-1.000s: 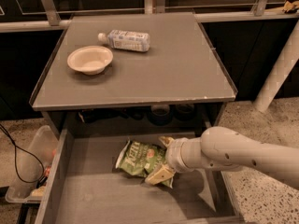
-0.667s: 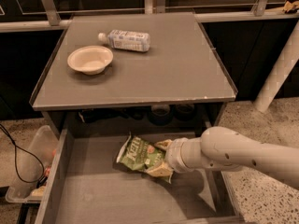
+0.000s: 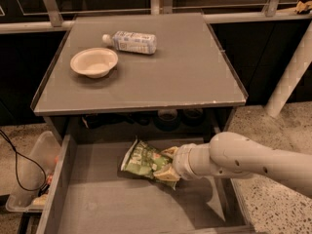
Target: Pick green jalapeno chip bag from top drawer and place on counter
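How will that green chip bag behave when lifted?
The green jalapeno chip bag looks crinkled, so probably floppy and light. Held at its right edge by the gripper inside the top drawer, it may sag.

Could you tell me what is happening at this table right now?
The robot's arm reaches into the open top drawer, where its end effector is closed on the right edge of the green jalapeno chip bag. The bag is inside the drawer, not yet on the counter. On the counter are a bowl and a plastic bottle lying on its side.
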`<state>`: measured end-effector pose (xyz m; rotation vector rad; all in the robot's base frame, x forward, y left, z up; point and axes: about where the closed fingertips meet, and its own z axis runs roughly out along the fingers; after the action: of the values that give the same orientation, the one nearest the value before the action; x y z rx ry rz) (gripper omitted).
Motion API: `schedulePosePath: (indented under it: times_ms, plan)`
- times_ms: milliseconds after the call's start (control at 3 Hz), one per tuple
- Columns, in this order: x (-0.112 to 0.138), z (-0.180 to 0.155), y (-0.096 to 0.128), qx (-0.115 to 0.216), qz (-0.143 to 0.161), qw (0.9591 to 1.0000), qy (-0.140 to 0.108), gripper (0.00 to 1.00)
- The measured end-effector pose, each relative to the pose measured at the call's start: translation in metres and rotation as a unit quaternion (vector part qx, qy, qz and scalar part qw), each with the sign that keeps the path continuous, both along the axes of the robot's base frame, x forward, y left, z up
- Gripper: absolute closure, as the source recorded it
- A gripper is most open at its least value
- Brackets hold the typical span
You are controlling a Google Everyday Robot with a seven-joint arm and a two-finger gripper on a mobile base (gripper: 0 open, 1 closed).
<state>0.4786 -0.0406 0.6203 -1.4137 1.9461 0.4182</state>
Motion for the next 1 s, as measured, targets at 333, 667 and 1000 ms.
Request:
schedulePosePath:
  times_ms: [333, 667, 1000]
  plan:
    - [0.000, 0.000, 0.000, 0.000, 0.000, 1.0000, 0.000, 1.00]
    - [-0.014, 0.012, -0.005, -0.007, 0.014, 0.9999, 0.006, 1.00]
    - [-0.036, 0.038, -0.016, -0.014, 0.024, 0.9996, 0.007, 1.00]
